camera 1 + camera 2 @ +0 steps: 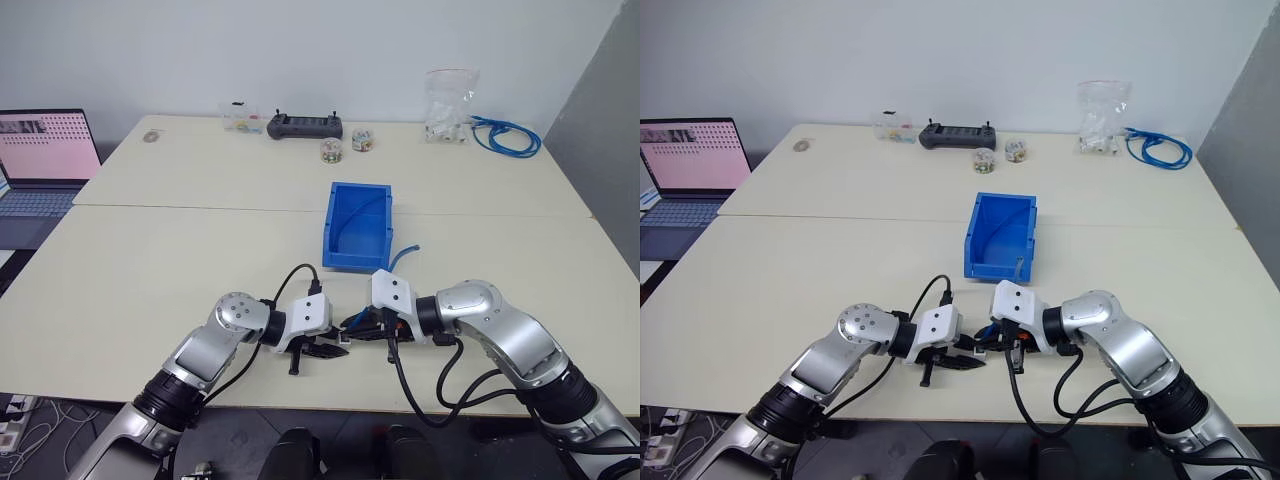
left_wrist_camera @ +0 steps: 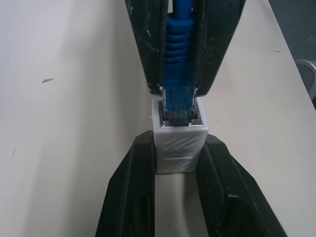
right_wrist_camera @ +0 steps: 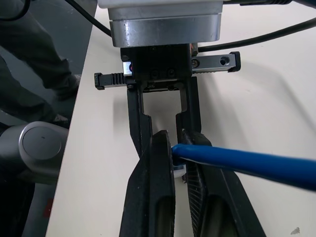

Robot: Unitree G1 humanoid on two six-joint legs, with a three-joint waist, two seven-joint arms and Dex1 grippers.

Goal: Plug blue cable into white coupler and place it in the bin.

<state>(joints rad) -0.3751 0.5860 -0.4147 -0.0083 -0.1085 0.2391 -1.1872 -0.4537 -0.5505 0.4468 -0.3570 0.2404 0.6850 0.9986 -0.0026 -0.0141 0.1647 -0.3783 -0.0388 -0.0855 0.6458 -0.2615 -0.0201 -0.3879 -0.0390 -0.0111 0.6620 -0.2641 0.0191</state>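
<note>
Blue thin cable [image 2: 178, 44] w/ clear plug pinched by right gripper [image 2: 180, 86], seated in small white box coupler [image 2: 179, 143] clamped by left gripper [image 2: 175, 163].

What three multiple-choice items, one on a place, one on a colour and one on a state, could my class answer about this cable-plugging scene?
1. Where does the bin stand?
A. on the laptop
B. on the table beyond the two claws
C. under the table

2. What colour is the coupler in the left claw?
A. white
B. red
C. black

3. What is the state of the blue cable plug?
A. lying in the bin
B. coiled by the bag
C. sitting in the coupler's opening, gripped by the right claw

Answers:
1 B, the eye views show the bin farther out on the table than both claws.
2 A, the left wrist view shows a white block between the black fingers.
3 C, the left wrist view shows the plug inside the opening.
</note>
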